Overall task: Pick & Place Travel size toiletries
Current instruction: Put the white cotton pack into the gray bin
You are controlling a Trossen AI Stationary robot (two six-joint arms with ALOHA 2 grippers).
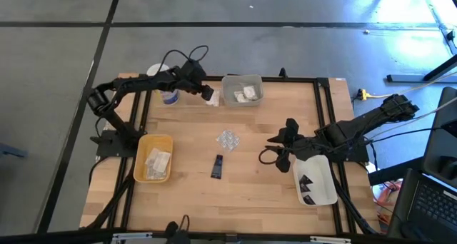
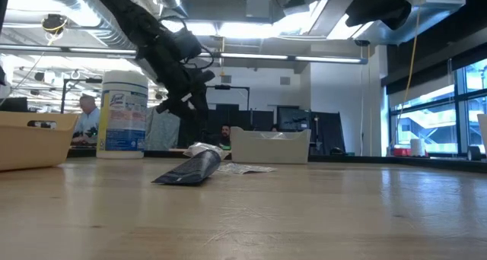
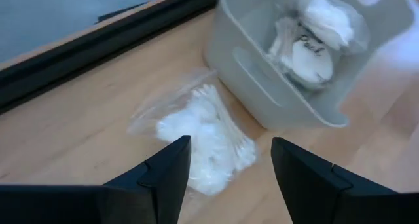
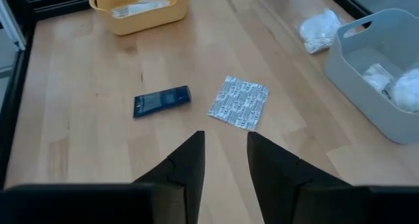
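So the left gripper (image 3: pixel 229 178) hovers fingers spread over the white packet (image 3: pixel 206 139), which lies on the surface just beside the grey bin (image 3: pixel 275 86). Its long axis looks roughly in line with the gap, I think. Right gripper (image 4: pixel 226 162), fingers slightly parted and empty, is well away.

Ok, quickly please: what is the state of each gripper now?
Left gripper: open, above the white cotton swab packet, holding nothing.
Right gripper: open, empty.

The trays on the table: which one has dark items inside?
The white tray under the right arm: it holds small dark wedges. The yellow tray and the grey bin hold only white packets.
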